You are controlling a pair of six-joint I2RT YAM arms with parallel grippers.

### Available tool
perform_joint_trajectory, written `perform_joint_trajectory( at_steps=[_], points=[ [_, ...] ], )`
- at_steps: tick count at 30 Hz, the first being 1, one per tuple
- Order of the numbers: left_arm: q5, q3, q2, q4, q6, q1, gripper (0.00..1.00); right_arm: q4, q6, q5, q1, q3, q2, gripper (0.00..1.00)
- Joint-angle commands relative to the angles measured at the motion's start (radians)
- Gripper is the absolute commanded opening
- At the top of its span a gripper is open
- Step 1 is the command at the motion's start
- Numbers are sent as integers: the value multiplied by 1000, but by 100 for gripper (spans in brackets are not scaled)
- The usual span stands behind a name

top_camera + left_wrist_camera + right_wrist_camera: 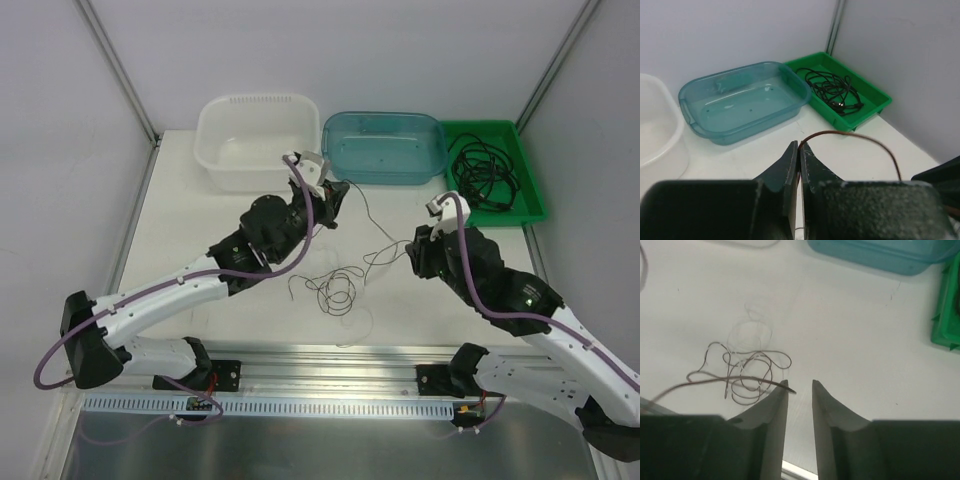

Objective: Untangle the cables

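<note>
Lab cell: white panels, aluminium rail

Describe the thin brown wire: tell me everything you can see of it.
The brown wire is thin, springy and dark reddish-brown, with no plug visible. One stretch is pinched in the shut jaws of the left gripper and arches up out of them. Further along, it lies in loose loops on the white table, overlapping a fainter white thread. One strand ends at a fingertip of the open right gripper, not between its jaws.
</note>
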Motion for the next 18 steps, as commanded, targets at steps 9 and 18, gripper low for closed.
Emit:
perform_joint_trajectory(
  at_steps=[9, 18],
  points=[
    [126, 135, -152, -390, -222, 174, 0, -20, 74, -233, -1, -15, 1, 68],
    [249, 342, -106, -585, -276, 343, 0, -74, 45, -264, -1, -62, -111, 74]
  ],
)
